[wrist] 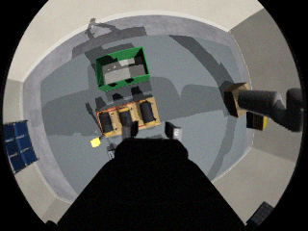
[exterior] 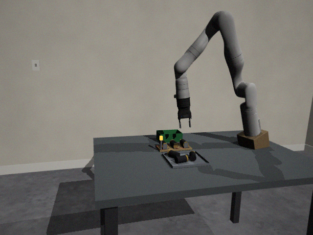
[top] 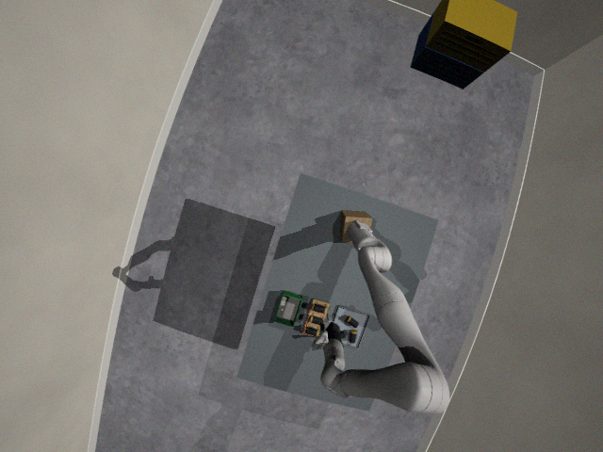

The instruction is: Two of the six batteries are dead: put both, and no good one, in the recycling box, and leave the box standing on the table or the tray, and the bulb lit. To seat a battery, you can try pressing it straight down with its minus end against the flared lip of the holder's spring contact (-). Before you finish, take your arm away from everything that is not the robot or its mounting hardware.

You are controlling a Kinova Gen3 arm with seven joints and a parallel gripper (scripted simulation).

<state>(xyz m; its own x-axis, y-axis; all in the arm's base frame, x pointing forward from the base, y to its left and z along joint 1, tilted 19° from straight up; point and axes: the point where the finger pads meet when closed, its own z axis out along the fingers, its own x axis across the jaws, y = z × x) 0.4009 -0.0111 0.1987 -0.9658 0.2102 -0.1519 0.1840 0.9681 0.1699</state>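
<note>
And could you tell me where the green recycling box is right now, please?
In the exterior view, the green box stands on the table, directly behind the battery holder.

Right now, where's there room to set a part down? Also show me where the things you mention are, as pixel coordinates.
Room between tray (top: 362,323) (exterior: 199,162) and wooden block (top: 359,215) (exterior: 261,141) (wrist: 232,98); also from tray to table's (top: 311,194) (exterior: 141,176) (wrist: 188,72) front edge, exterior view. Crowded: green box (top: 279,306) (exterior: 178,139) (wrist: 115,86), battery holder (top: 310,314) (exterior: 176,149) (wrist: 136,115), tray; open gripper (top: 333,330) (exterior: 185,124) (wrist: 151,126) above.

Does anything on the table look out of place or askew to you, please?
Nothing looks spilled or damaged. The only untidy spot is the tray, where three black batteries lie at differing angles, unlike the neat row in the wooden holder.
</note>
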